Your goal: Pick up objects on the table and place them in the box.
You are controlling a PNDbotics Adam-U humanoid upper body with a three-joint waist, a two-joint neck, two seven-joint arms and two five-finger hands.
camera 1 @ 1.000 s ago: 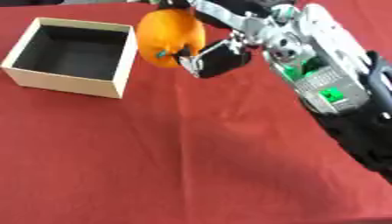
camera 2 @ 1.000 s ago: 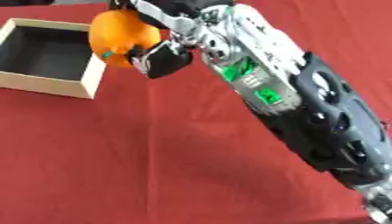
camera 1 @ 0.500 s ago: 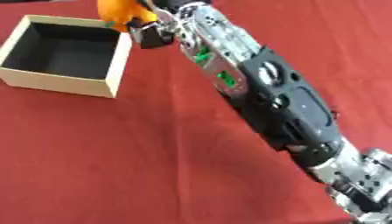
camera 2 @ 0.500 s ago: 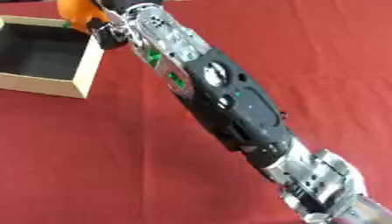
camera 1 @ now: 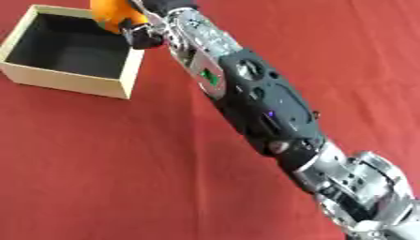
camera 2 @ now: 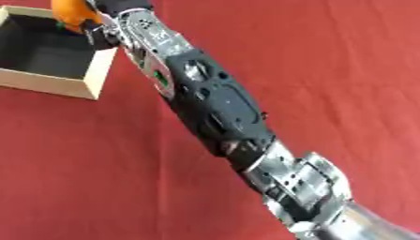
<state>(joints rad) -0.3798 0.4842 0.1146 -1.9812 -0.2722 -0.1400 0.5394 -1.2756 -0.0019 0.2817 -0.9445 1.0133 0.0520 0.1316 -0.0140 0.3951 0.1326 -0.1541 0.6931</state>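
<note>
Right hand (camera 1: 146,29), partly cut off, apparently grips orange (camera 1: 113,13) above box (camera 1: 70,82).

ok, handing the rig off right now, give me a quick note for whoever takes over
Right hand: shut on the orange fruit, arm stretched across the red tablecloth, holding the fruit above the far right corner of the box.
Left hand: not in view.
Box: open cardboard with a dark inside, at the table's far left; nothing visible in it.
Done: fruit picked up and carried to the box.
Left: move it over the opening and release. No other objects show on the cloth.
</note>
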